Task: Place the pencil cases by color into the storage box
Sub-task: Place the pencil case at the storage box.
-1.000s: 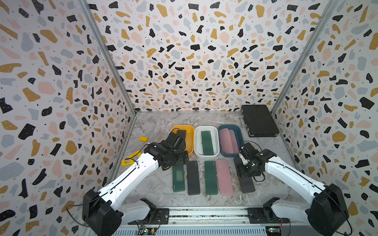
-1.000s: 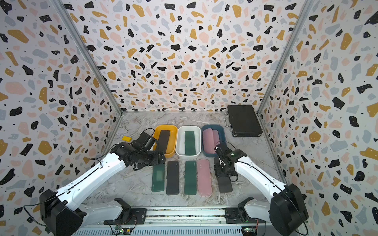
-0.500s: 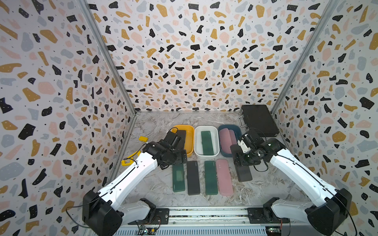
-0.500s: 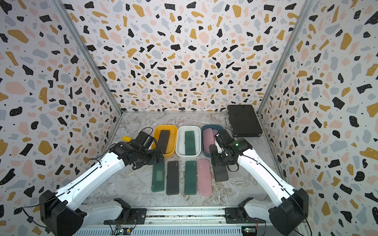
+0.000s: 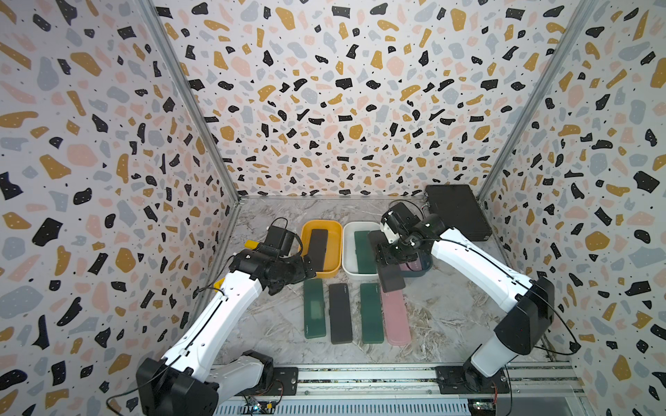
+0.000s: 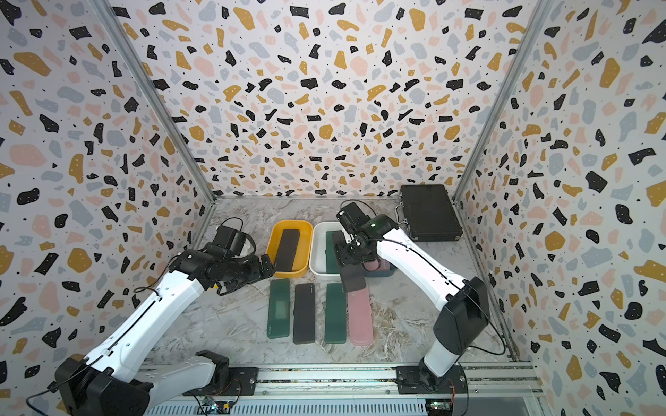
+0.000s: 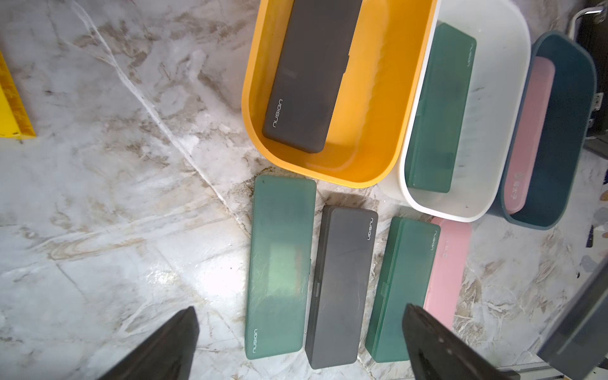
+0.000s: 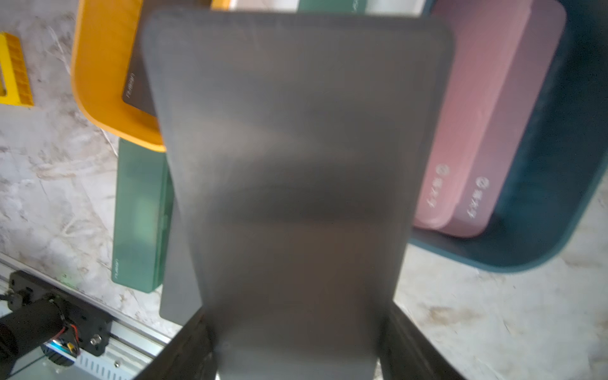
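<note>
Black pencil case point(image 8: 296, 148) is clamped across its width in the right gripper point(image 5: 387, 258), clear of the marble table point(image 5: 450, 324), tilted, hanging over the near rims of the white bin point(image 5: 347, 252) and dark blue bin point(image 5: 426, 265); no print visible on it. Left gripper point(image 7: 299, 311) has its jaws wide apart, empty, beside the yellow bin point(image 5: 335, 230). Yellow bin holds a binned black case point(image 7: 309, 75) marked "nusign"; white bin holds a binned green case point(image 7: 437, 115); blue bin holds two pink cases point(image 8: 477, 115), print unreadable. Row on the table: outer green case point(image 7: 279, 263), table black case point(image 7: 339, 289), inner green case point(image 7: 398, 286), all "nusign", then the table pink case point(image 7: 447, 269) touching it.
</note>
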`<state>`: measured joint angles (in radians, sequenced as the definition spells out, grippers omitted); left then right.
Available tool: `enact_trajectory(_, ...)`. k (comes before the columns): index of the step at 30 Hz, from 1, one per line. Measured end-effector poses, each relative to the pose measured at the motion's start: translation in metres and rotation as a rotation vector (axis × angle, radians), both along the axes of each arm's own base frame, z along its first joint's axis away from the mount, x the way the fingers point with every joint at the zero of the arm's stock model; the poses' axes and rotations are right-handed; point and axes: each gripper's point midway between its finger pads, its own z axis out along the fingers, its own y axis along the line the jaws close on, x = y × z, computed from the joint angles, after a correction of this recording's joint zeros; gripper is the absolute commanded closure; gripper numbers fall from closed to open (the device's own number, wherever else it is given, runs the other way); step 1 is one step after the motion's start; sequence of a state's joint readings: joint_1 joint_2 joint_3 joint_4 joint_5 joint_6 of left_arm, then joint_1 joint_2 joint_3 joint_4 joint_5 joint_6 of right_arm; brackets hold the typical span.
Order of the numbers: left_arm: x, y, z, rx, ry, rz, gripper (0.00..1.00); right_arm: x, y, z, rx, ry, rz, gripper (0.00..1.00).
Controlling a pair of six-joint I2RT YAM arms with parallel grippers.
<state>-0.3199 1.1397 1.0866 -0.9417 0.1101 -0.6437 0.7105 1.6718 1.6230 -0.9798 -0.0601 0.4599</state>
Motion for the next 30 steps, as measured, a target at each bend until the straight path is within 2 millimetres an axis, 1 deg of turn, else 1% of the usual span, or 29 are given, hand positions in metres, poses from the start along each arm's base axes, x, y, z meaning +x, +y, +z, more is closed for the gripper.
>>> enact_trajectory(5, -0.001, 0.006, 0.005, -0.017, -0.017, 0.027, 0.00, 0.021, 0.040, 0.003, 0.037, -0.024, 0.005, 0.53)
enact_trajectory(9, -0.002, 0.010, 0.004, -0.019, -0.009, 0.043, 0.00, 0.036, 0.074, 0.003, 0.068, -0.039, 0.014, 0.53)
enact_trajectory(12, -0.002, 0.013, 0.004, -0.023, -0.006, 0.057, 0.00, 0.046, 0.095, 0.000, 0.089, -0.043, 0.010, 0.53)
enact_trajectory(15, -0.003, 0.015, 0.006, -0.029, -0.009, 0.072, 0.00, 0.055, 0.112, -0.003, 0.108, -0.045, 0.005, 0.53)
enact_trajectory(19, -0.006, 0.016, 0.009, -0.042, -0.016, 0.083, 0.00, 0.066, 0.129, -0.005, 0.143, -0.048, -0.013, 0.54)
enact_trajectory(26, -0.013, 0.017, 0.003, -0.056, 0.002, 0.103, 0.00, 0.082, 0.152, -0.016, 0.216, -0.037, -0.060, 0.55)
enact_trajectory(30, -0.014, 0.017, 0.004, -0.059, -0.003, 0.107, 0.00, 0.092, 0.165, -0.024, 0.254, -0.042, -0.077, 0.55)
